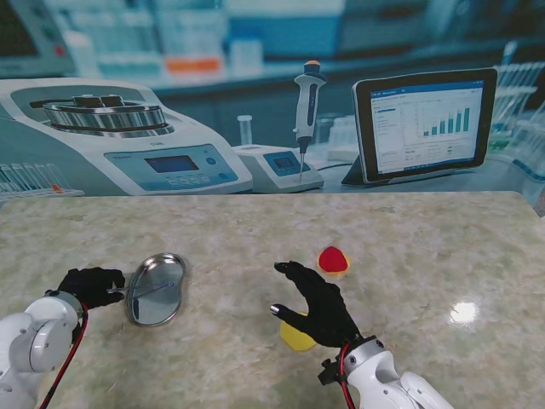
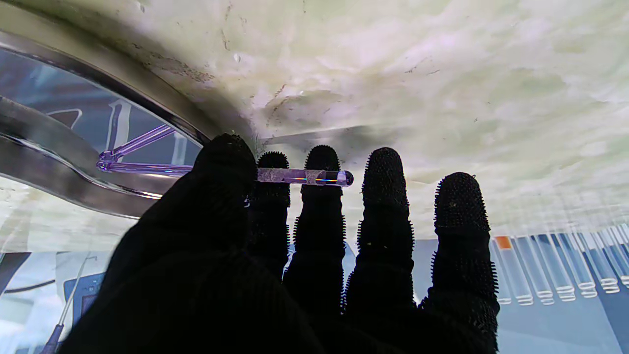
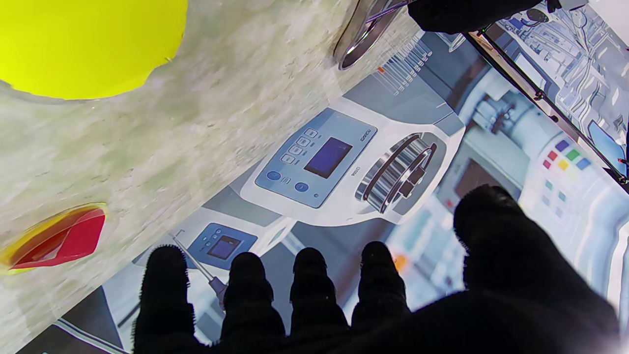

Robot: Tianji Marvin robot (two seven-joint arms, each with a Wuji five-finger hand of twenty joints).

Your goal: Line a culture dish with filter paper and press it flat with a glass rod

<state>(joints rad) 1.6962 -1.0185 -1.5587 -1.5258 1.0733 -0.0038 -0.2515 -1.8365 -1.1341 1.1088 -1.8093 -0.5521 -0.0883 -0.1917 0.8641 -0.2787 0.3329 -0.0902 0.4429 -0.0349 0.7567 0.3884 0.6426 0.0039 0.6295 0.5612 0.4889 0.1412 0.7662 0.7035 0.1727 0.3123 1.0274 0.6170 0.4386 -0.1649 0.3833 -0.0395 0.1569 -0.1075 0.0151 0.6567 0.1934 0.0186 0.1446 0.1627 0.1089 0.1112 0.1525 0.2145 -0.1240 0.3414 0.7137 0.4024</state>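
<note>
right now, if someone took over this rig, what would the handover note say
Left hand: closing on the glass rod, whose far end is in the metal kidney tray.
Right hand: open, holding nothing, raised over the yellow piece.
Red piece lies farther from me, right of the tray.
Under way: rod being picked up from the tray.
Cannot tell whether paper lines the dish. Left: confirm the lining, press flat.

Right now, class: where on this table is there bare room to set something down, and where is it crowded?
Bare marble table runs along the far edge and the whole right side beyond the red piece. Crowded: nearer me, the left hand is closing on the glass rod in the metal kidney tray, and the right hand hovers over the yellow piece.
</note>
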